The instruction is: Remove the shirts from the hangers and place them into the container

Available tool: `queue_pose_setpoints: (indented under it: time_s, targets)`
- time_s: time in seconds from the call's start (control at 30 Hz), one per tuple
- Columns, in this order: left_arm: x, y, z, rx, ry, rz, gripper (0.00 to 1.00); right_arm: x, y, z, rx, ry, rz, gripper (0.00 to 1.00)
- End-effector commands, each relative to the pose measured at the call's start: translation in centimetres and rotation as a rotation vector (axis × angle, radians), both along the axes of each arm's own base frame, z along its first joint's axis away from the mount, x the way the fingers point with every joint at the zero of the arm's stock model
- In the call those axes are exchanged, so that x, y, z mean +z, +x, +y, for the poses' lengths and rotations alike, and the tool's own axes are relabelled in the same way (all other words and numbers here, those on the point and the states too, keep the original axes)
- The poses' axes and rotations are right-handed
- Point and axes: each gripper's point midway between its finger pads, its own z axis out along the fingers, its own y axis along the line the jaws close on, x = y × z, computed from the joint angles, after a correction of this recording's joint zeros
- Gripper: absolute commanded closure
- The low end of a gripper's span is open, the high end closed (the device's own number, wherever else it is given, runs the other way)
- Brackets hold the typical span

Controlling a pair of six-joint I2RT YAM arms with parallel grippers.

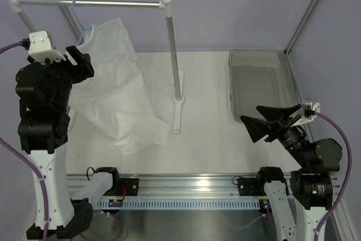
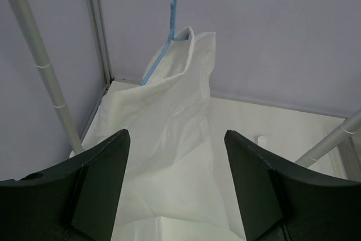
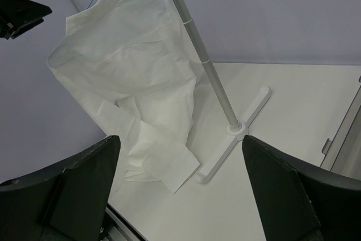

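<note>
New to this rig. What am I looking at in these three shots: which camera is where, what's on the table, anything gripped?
Two robot arms with two-finger grippers stand at the near edge of the table. One picture looks down from above and behind them; the other two come from wrist cameras, the dark shapes being each gripper's own fingers. A white shirt hangs on a blue hanger from a silver rail, its lower part lying on the table. A grey bin stands on the right. Left gripper and right gripper are open, holding nothing.
</note>
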Motion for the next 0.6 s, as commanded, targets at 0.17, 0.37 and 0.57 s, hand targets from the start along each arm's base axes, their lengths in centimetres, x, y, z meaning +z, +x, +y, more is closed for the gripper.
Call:
queue_pose_setpoints:
  time_s: [0.17,0.37,0.57]
  targets:
    - [-0.7,-1.8,3.6,0.163,0.152,0.061,0.28,0.4,-1.1,0.9,0.068,0.006,-0.031,0.00]
    - [-2.8,-0.5,4.0,0.170,0.174,0.151,0.31,0.2,-1.3,1.1,0.085,0.003,-0.039,0.01]
    - [-4.8,1.5,4.9,0.184,0.165,0.213,0.30,0.1,-1.5,1.3,0.098,0.003,-0.044,0.00]
